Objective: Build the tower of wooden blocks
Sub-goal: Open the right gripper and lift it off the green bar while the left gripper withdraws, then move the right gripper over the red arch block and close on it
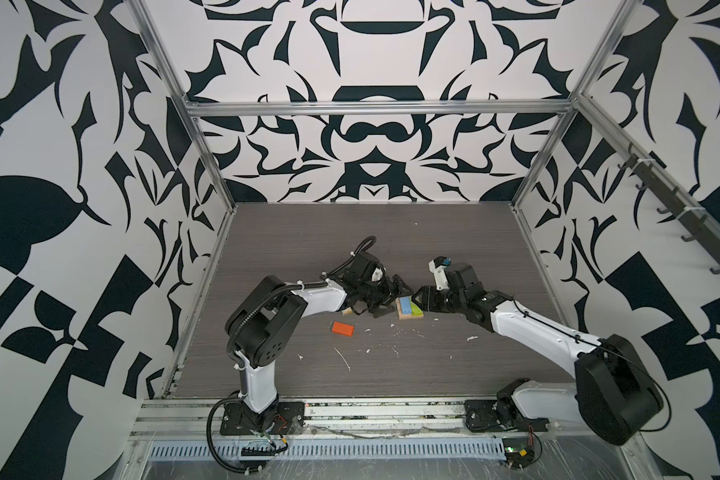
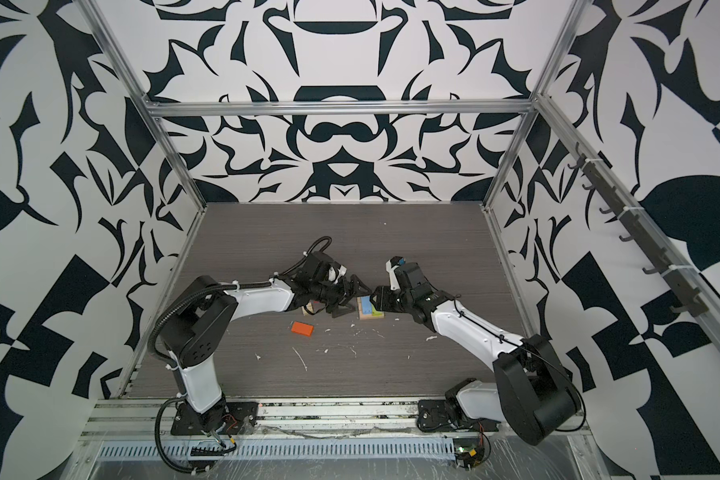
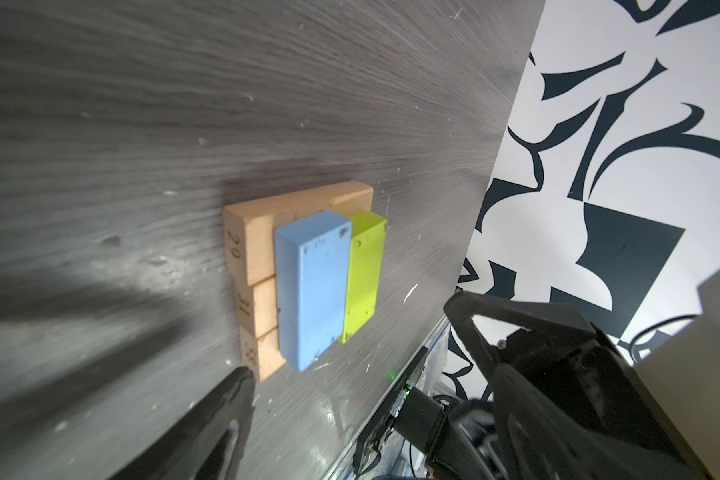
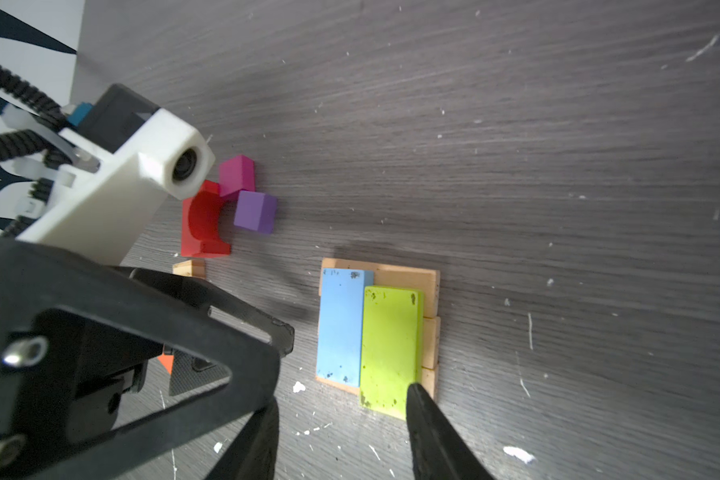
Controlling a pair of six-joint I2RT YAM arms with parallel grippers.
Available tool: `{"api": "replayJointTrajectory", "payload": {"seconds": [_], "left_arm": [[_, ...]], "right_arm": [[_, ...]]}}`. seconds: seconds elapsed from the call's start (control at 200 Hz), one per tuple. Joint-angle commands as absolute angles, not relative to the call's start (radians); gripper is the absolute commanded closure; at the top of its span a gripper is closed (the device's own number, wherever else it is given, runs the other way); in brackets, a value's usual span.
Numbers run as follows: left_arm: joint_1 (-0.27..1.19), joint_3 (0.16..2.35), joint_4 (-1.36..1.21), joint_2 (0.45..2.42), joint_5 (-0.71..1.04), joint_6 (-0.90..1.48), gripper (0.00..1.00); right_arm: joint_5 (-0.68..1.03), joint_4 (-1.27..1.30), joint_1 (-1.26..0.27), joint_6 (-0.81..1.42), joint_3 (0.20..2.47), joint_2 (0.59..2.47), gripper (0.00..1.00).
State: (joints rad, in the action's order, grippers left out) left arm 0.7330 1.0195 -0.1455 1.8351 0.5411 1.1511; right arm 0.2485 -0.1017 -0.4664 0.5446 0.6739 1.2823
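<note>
Above the gray table (image 1: 350,249), the left gripper (image 1: 393,300) gapes wide and empty. The right gripper (image 1: 417,300), narrower and empty, hovers by the lime block (image 4: 389,349). A bump could skew it off the planks (image 4: 408,278).

Base layer: I count three plain tan planks (image 3: 250,249) lying flat side by side, long sides touching, numbers stamped on their ends.
Blue block (image 4: 344,328): flat, crosswise on the planks.
Lime block (image 4: 391,349): flat against the blue one's long side, shifted lengthwise, one end overhanging the planks.
Red arch (image 4: 200,224): lying flat, apart from the stack.
Magenta cube (image 4: 237,174), purple cube (image 4: 254,211): huddled against the arch.
Small tan block (image 4: 188,268): near the arch, partly hidden from me.
Orange block (image 1: 343,328): flat, alone.
</note>
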Motion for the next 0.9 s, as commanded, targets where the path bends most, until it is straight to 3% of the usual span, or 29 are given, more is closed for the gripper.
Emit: {"api": "replayJointTrajectory", "payload": {"seconds": [0.0,0.43,0.66,0.895], "left_arm": [[0.729,1.061,-0.016,1.773,0.528,1.08,0.07],[0.644,1.104,0.315,1.581,0.415,0.888,0.06],[0.534,1.08,0.451,1.467,0.368,0.794,0.05],[0.411,1.034,0.557,1.35,0.341,0.719,0.04]], "right_arm": [[0.22,-0.092,-0.465,0.523,0.714,1.24,0.47],[0.272,-0.238,-0.469,0.464,0.86,1.203,0.38],[0.28,-0.291,-0.521,0.413,0.968,1.296,0.29],[0.172,-0.357,-0.665,0.362,1.108,1.438,0.23]]}}
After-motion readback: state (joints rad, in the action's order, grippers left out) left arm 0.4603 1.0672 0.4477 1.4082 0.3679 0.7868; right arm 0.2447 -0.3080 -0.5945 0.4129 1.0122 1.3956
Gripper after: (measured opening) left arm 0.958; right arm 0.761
